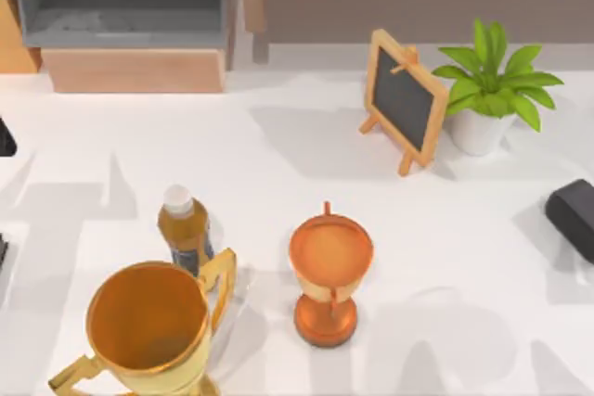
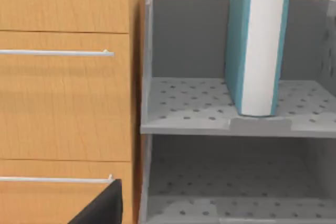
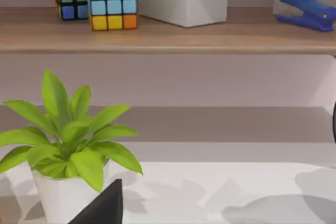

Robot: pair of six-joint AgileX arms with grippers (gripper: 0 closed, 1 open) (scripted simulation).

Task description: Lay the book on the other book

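The book (image 2: 257, 40) has a teal-blue cover and a white page block. It stands upright on the upper tier of a grey perforated shelf unit (image 2: 189, 108), seen in the left wrist view. The other book is out of view. A dark part of my left gripper (image 2: 100, 208) shows low in that view, well short of the shelf and off to the side of the book. My left arm sits at the table's left edge (image 1: 5, 136). My right arm (image 1: 574, 218) is parked at the table's right edge, and its gripper (image 3: 100, 205) faces the plant.
A large gold trophy (image 1: 148, 326), a brown bottle (image 1: 184, 229) and an orange trophy (image 1: 329, 271) stand at the front. A small chalkboard (image 1: 401, 99) and a potted plant (image 1: 487, 90) stand at the back right. A wooden drawer cabinet (image 2: 63, 93) adjoins the grey shelf.
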